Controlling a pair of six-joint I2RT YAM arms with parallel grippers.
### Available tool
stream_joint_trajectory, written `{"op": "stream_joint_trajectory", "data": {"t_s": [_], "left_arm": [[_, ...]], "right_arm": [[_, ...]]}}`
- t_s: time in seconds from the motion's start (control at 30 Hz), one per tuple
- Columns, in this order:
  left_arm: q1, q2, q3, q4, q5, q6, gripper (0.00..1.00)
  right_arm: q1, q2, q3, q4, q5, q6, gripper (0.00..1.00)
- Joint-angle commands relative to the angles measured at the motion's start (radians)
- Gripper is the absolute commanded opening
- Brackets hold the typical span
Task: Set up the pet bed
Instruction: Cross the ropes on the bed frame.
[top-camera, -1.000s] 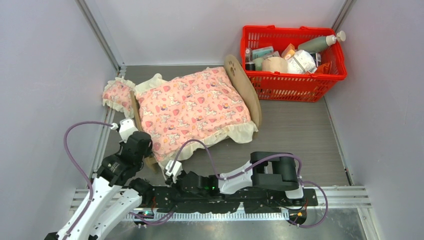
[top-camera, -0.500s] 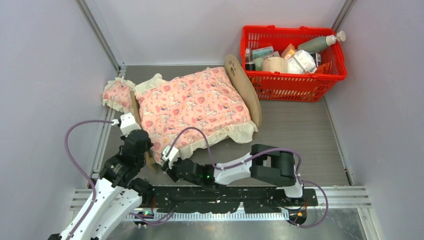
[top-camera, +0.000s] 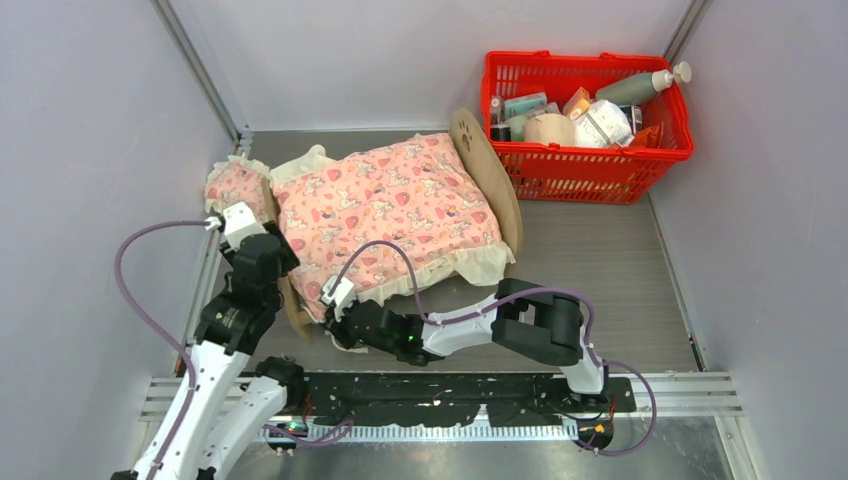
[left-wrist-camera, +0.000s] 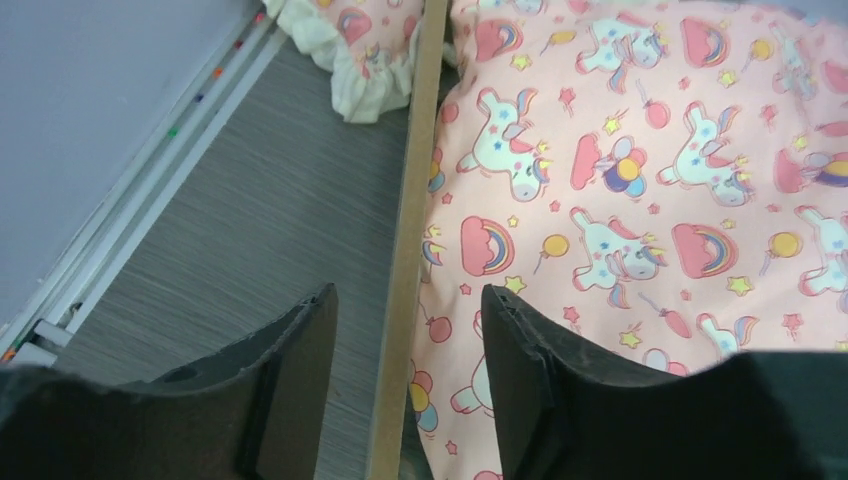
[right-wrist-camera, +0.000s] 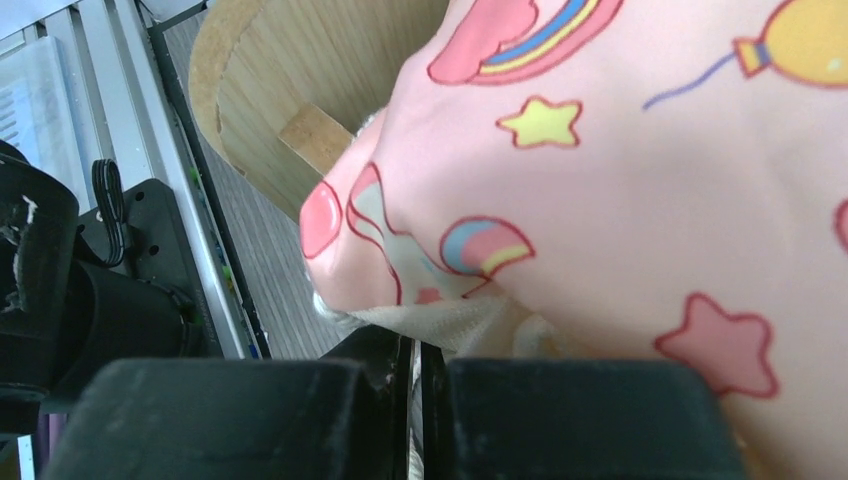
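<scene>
Bed (top-camera: 487, 172) at left-centre of counter (top-camera: 600, 250), blanket (top-camera: 385, 215) draped over it. Left pincer (left-wrist-camera: 408, 300) released, straddling bed edge. Right pincer (right-wrist-camera: 415, 365) clenched on blanket frill. Risks we judge: tugging frill drags blanket off; left pincer knocks bed askew.

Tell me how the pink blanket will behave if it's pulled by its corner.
Probably floppy: the blanket drapes over the pet bed and bulges in soft folds. Likely light, since the right pincer pinches only its frill. It could slide, with nothing resting on it.
</scene>
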Motion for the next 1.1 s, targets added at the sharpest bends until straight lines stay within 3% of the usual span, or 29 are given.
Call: {"op": "stream_joint_trajectory", "data": {"t_s": [0.0,0.17,0.4,0.5,0.57,0.73,0.9,1.0,1.07], "left_arm": [[0.006,-0.042,0.095,-0.095,-0.052,0.007,0.61],[0.013,0.015,0.069,-0.168,-0.04,-0.072,0.59],[0.037,0.111,-0.02,-0.096,0.038,-0.143,0.43],[0.058,0.174,-0.022,-0.059,0.027,-0.131,0.24],[0.074,0.211,-0.015,-0.021,0.007,-0.117,0.01],[0.104,0.312,0.05,0.126,0.004,-0.08,0.0],[0.111,0.373,0.162,0.079,0.0,-0.073,0.0],[0.111,0.331,0.179,0.026,0.028,-0.048,0.35],[0.112,0.28,0.195,-0.049,0.045,-0.044,0.43]], "right_arm": [[0.001,-0.024,-0.027,0.077,-0.007,0.025,0.05],[0.006,-0.022,-0.035,0.093,-0.009,0.028,0.05],[0.005,-0.038,-0.036,0.106,-0.028,0.02,0.05],[0.005,-0.04,-0.029,0.104,-0.039,0.007,0.05],[0.005,-0.04,-0.028,0.106,-0.041,0.002,0.05],[0.005,-0.029,-0.035,0.115,-0.038,0.0,0.05],[0.006,-0.002,-0.006,0.106,-0.018,0.011,0.05],[0.005,0.008,0.019,0.097,-0.002,0.032,0.05],[0.006,0.014,0.023,0.109,0.009,0.047,0.05]]}}
